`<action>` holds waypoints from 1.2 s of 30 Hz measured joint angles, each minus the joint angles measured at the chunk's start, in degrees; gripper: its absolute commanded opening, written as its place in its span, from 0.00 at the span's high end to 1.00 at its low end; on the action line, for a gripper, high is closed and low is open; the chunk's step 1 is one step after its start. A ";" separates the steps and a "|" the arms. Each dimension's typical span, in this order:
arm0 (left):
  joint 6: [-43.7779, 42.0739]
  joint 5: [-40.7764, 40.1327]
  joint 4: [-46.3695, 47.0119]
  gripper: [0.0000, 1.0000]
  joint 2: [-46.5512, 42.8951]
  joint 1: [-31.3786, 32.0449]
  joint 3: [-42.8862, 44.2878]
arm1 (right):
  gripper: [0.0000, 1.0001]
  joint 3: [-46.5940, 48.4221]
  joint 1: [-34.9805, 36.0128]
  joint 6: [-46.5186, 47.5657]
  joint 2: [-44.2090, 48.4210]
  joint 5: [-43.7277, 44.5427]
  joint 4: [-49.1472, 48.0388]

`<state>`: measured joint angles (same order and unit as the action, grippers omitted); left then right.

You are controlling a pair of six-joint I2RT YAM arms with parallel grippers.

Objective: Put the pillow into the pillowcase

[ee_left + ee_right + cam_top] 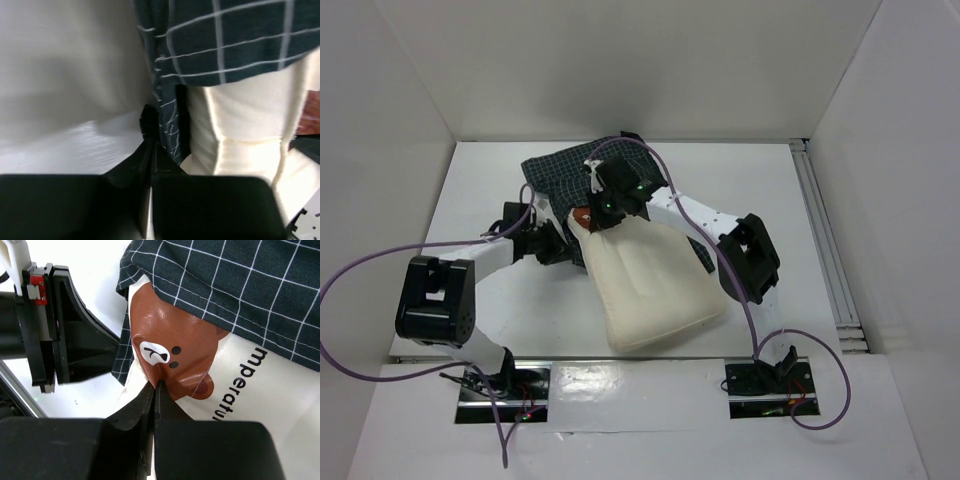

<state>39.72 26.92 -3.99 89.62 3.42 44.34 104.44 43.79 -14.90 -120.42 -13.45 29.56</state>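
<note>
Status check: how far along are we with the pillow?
Barely started. Done: the printed end of the pillow sits just under the pillowcase mouth. In hand: left gripper shut on the pillowcase hem, right gripper pinching the pillow at the bear print. Left: most of the pillow lies outside and needs feeding in.

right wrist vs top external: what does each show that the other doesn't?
Right wrist only: the bear face and black lettering on the pillow, with the right gripper pinched shut at the print. Top external only: the left arm and right arm whole, and most of the pillow outside the pillowcase. Both: the pillow's far end at the pillowcase's edge.
</note>
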 measured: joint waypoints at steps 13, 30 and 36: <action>5.03 -4.76 2.25 0.13 -13.64 0.57 -9.31 | 1.00 0.00 -0.59 0.00 0.00 -0.74 0.09; 14.25 -10.43 5.77 0.16 -18.95 0.90 -14.64 | 1.00 0.00 -0.59 0.00 0.00 -0.90 0.11; 16.24 -11.67 7.50 0.16 -19.15 1.38 -15.02 | 1.00 0.00 -0.61 0.00 0.00 -0.92 0.11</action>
<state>55.96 15.25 3.51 70.48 4.80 29.32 104.44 43.18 -14.90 -120.42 -14.37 29.67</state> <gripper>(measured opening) 0.838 0.009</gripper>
